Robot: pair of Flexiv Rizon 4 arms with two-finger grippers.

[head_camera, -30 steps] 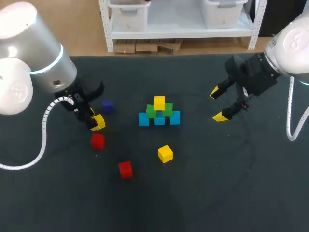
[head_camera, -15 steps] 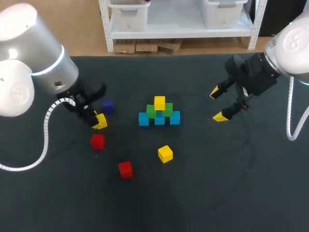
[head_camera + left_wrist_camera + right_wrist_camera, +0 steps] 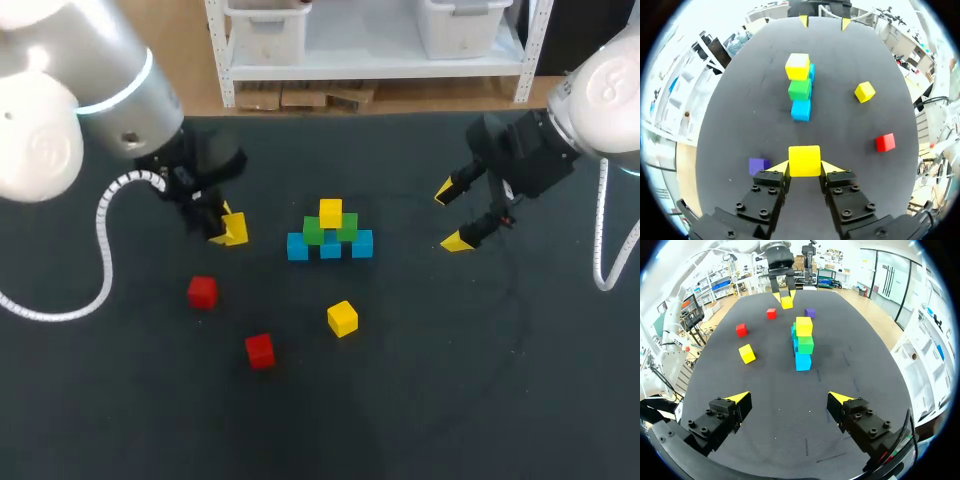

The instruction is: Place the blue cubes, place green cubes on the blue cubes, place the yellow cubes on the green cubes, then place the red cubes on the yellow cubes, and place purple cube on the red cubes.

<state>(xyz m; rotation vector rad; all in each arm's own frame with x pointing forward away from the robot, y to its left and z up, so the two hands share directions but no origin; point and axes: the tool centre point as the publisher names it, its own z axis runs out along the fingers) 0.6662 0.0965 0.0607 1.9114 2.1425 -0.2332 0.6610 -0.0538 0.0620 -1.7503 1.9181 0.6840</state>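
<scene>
At nine o'clock of the stack (image 3: 330, 236), with blue, green and one yellow level seemingly done, left gripper (image 3: 229, 229) clasps a yellow cube (image 3: 804, 160), right gripper (image 3: 451, 216) at three o'clock gapes empty, and red cubes (image 3: 203, 291) and purple cube (image 3: 758, 165) are not yet placed.

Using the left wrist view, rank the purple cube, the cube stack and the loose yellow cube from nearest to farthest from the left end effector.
From the left end effector, shut on a yellow cube:
1. The purple cube: right beside one finger.
2. The cube stack: straight ahead, mid-table.
3. The loose yellow cube: ahead, opposite side from the purple cube.
</scene>
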